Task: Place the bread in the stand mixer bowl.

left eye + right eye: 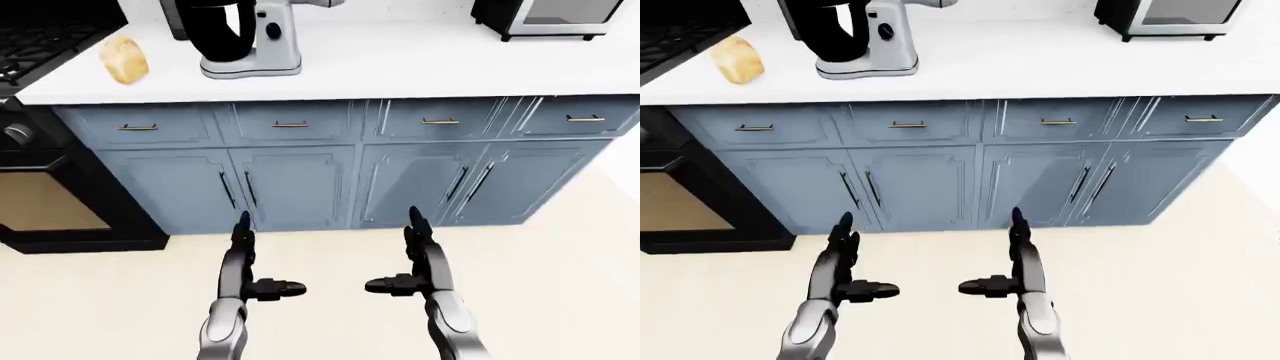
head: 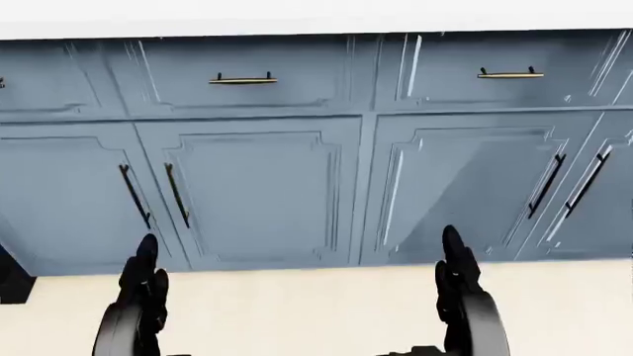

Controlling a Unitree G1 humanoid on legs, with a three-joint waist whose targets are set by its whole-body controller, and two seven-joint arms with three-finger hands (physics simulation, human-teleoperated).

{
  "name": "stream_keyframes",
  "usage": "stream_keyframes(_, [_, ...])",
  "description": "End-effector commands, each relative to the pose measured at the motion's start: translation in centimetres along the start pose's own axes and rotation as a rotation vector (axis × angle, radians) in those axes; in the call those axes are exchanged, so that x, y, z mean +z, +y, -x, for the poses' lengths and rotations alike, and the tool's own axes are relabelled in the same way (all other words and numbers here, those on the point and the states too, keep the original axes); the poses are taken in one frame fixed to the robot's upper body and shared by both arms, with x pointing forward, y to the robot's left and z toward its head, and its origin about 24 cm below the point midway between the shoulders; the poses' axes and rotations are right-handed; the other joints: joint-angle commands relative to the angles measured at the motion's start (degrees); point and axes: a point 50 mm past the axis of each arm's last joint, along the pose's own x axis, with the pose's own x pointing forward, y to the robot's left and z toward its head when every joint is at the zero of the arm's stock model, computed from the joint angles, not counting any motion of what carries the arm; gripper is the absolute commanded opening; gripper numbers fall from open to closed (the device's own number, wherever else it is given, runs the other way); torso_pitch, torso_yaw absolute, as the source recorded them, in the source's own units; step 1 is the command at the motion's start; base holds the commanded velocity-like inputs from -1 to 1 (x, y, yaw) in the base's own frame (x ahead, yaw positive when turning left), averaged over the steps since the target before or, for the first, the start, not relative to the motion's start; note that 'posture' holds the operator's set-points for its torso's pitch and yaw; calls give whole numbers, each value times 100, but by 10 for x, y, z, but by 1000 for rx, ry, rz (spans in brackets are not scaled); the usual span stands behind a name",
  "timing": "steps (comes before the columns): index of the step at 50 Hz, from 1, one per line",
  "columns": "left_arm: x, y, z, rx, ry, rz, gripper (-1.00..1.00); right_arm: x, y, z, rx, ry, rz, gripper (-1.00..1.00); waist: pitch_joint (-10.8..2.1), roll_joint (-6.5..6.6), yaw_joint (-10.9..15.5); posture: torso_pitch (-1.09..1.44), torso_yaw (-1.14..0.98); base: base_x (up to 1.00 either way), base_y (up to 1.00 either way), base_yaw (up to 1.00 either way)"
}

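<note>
The bread, a pale tan loaf piece, lies on the white counter at the upper left of the left-eye view. To its right stands the silver stand mixer with its dark bowl under the head. My left hand and right hand are both open and empty, held low over the floor, well below the counter and far from the bread. They also show at the bottom of the head view.
Blue cabinets with brass handles run under the counter. A black stove and oven stand at the left. A toaster oven sits on the counter at the upper right. Cream floor lies below.
</note>
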Motion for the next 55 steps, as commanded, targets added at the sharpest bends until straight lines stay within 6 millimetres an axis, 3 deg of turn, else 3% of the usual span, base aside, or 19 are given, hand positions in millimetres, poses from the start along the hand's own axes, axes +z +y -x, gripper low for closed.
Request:
stream_keyframes(1, [34, -1, -3, -11, -174, -3, 100, 39, 9, -3, 8, -182, 5, 98, -5, -45, -12, 0, 0, 0, 0, 0])
stream_keyframes(3, [34, -2, -2, -14, -174, -3, 100, 41, 11, -3, 11, -188, 9, 98, -356, -7, 58, 0, 0, 0, 0, 0])
stream_keyframes(4, [31, -2, -3, -14, -175, -4, 100, 42, 11, -3, 10, -191, 9, 98, -298, -1, 61, 0, 0, 0, 0, 0])
stream_keyframes(5, [32, -1, -3, -13, -177, 0, 100, 44, 11, -2, 9, -193, 11, 98, -91, -30, 44, 0, 0, 0, 0, 0])
stream_keyframes(7, [38, 0, -2, -10, -181, 2, 100, 47, 12, -2, 9, -199, 16, 98, -402, -32, 54, 0, 0, 0, 0, 0])
stream_keyframes(8, [39, 0, -2, -9, -182, 2, 100, 48, 12, -2, 9, -200, 18, 97, -438, -29, 55, 0, 0, 0, 0, 0])
stream_keyframes(21, [63, 1, 7, -8, -239, 15, 100, 98, 10, 10, -1, -293, 143, 98, -512, -17, 60, 0, 0, 0, 0, 0])
stream_keyframes(30, [105, 9, 17, 9, -310, 51, 100, 125, 5, 25, -19, -372, 232, 98, -510, -15, 52, 0, 0, 0, 0, 0])
stream_keyframes(34, [114, 15, 22, 21, -337, 71, 100, 137, 4, 36, -41, -416, 279, 98, -495, -3, 52, 0, 0, 0, 0, 0])
stream_keyframes(42, [128, 16, 33, 11, -367, 91, 100, 140, -3, 42, -94, -423, 308, 97, -451, 16, 42, 0, 0, 0, 0, 0])
stream_keyframes(43, [129, 16, 34, 10, -368, 92, 100, 139, -4, 42, -98, -422, 309, 98, -528, 51, 37, 0, 0, 0, 9, 0])
stream_keyframes(46, [129, 15, 35, 8, -370, 95, 100, 138, -4, 41, -102, -416, 307, 97, -351, -68, 12, 0, 0, 0, 31, 0])
stream_keyframes(49, [129, 15, 36, 6, -373, 95, 100, 137, -5, 40, -106, -410, 308, 98, -391, -107, -18, 0, 0, 0, 34, 0])
stream_keyframes(53, [130, 15, 38, 9, -377, 91, 100, 138, -5, 42, -118, -411, 308, 97, -277, 147, -54, 0, 0, 0, 34, 0])
stream_keyframes(54, [130, 15, 38, 8, -377, 94, 100, 137, -5, 41, -119, -411, 308, 98, -279, 265, -60, 0, 0, 0, 34, 0])
stream_keyframes(55, [129, 15, 39, 6, -377, 92, 100, 138, -5, 41, -118, -410, 307, 97, -355, 481, -57, 0, 0, 0, 35, 0])
